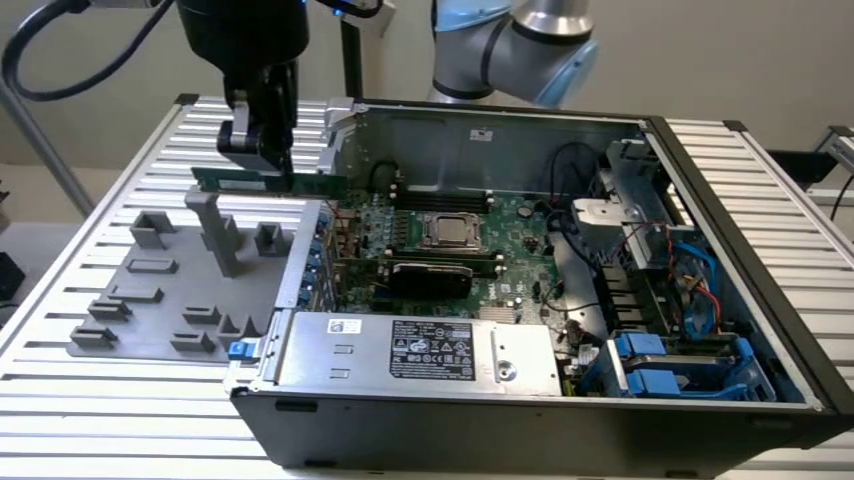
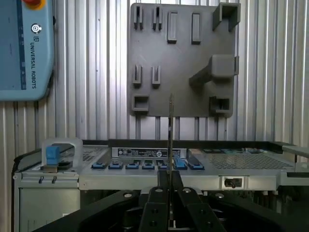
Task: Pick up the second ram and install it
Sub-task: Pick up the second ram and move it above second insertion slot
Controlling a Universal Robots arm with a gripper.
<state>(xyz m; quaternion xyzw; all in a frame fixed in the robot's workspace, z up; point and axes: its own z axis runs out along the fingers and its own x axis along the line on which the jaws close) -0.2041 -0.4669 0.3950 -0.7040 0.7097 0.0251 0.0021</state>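
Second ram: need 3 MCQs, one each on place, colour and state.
1. Where is the second ram?
A) seated in a motherboard slot
B) raised in the air, near the case's wall on the exterior view's left
C) lying on the power supply

2. What colour is the fixture plate?
A) grey
B) red
C) yellow

3. What state is the gripper in?
A) open, apart from the stick
B) shut on the second ram
C) shut on a cable

Key:
1 B: the stick hangs above the plate and the case.
2 A: the plate is plain grey.
3 B: the fingers pinch the stick edge-on.
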